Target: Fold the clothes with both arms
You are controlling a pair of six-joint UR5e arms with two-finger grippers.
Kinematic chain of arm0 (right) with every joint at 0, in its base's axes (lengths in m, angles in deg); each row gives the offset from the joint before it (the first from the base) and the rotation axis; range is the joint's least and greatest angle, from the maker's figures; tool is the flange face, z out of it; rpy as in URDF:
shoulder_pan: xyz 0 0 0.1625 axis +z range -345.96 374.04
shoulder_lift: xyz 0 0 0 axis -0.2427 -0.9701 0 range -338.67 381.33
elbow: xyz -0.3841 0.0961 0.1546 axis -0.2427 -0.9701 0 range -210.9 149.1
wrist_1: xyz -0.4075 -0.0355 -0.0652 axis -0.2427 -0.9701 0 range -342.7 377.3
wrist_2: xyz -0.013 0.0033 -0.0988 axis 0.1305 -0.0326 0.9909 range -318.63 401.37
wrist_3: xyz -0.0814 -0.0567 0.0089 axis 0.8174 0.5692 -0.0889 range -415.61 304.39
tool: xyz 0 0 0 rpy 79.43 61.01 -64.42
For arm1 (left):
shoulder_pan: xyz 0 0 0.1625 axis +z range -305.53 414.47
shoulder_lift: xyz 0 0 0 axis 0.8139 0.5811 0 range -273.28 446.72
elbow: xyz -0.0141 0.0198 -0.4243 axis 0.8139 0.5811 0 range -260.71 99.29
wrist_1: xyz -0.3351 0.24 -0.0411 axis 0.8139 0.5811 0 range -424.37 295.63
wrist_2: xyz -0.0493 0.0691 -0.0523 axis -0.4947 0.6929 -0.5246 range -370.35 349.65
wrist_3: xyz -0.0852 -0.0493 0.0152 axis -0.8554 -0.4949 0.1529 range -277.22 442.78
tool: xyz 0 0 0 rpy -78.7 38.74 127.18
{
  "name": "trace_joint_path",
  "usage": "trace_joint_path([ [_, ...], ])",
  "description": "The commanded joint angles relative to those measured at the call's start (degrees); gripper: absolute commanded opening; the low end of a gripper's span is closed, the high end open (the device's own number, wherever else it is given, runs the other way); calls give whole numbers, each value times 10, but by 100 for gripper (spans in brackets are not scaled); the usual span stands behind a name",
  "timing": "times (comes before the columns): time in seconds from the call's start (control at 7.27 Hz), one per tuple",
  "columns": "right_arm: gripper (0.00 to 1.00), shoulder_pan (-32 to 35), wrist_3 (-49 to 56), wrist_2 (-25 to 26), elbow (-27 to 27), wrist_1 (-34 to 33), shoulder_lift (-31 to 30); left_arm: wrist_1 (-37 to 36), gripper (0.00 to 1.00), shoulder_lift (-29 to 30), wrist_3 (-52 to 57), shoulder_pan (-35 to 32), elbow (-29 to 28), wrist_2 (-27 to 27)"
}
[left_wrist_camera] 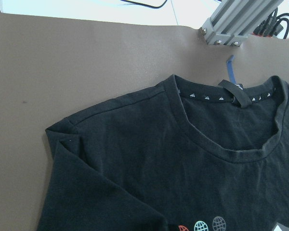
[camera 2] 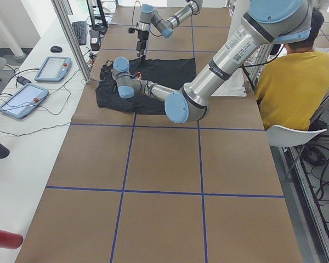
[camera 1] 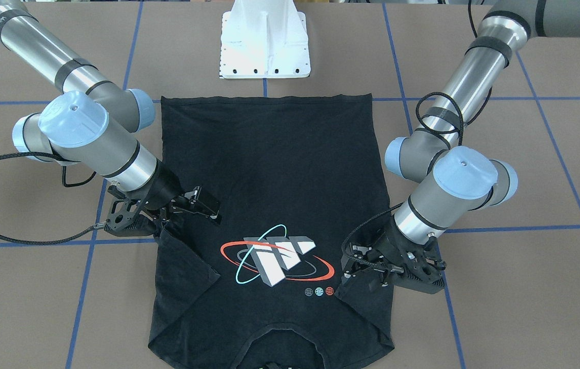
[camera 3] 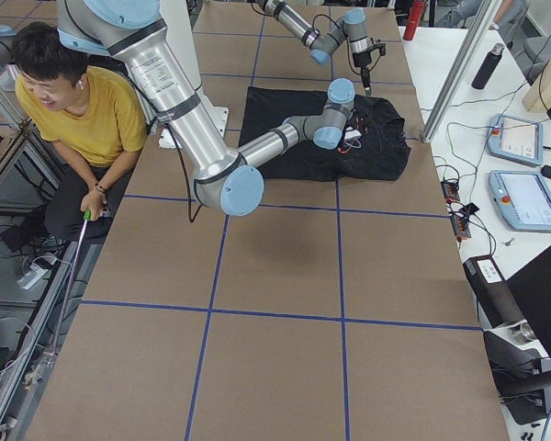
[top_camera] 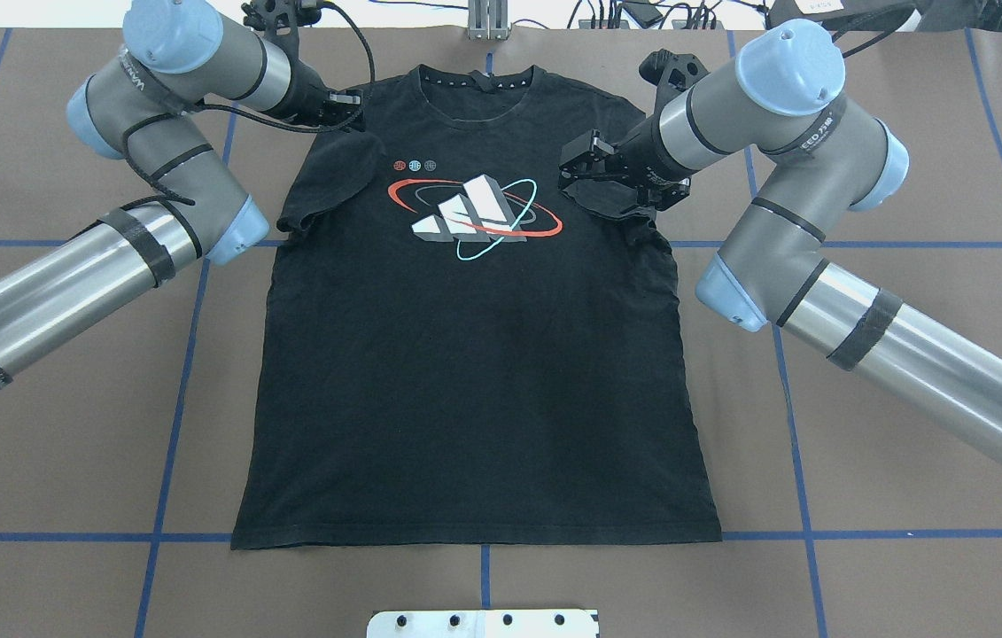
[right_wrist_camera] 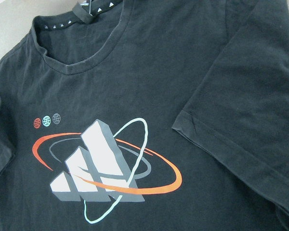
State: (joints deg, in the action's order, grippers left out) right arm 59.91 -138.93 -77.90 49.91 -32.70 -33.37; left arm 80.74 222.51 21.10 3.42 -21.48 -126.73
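Since a neat fold wants a plain rectangle to start from, the black T-shirt (top_camera: 474,372) lies flat and print-up in the middle of the bench (top_camera: 66,461). On the overhead view its collar (top_camera: 476,80) is at twelve o'clock and its hem at six. Both sleeves lie doubled in over the chest, the left sleeve (top_camera: 332,182) at nine o'clock from the graphic (top_camera: 474,208) and the right sleeve (top_camera: 620,208) at three. Each arm tends its own side, so neither has to reach across the cloth. The left gripper (top_camera: 348,99) hangs by the shoulder at eleven o'clock, and the right gripper (top_camera: 580,173) sits just over its sleeve at two. The right jaws look spread with nothing between them; the left jaws are partly apart and opening. Both wrist views show the sleeves lying slack. I judge the sleeve step done. Next, collar end and hem end probably have to meet, and that calls for both arms to pinch matching corners so the cloth travels evenly.
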Motion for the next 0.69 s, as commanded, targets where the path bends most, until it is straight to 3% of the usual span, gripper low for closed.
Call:
trace_joint_path([
  [0.0, 100, -45, -63, 70, 74, -4, -82, -2, 99, -38, -49, 2, 71, -1],
  [0.41, 99, -170, -148, 188, 281, -5, -329, 0, 99, -50, -59, 5, 88, 0],
  [0.55, 99, -201, -235, 198, 316, -6, -360, 0, 99, -50, -60, 5, 100, 2],
])
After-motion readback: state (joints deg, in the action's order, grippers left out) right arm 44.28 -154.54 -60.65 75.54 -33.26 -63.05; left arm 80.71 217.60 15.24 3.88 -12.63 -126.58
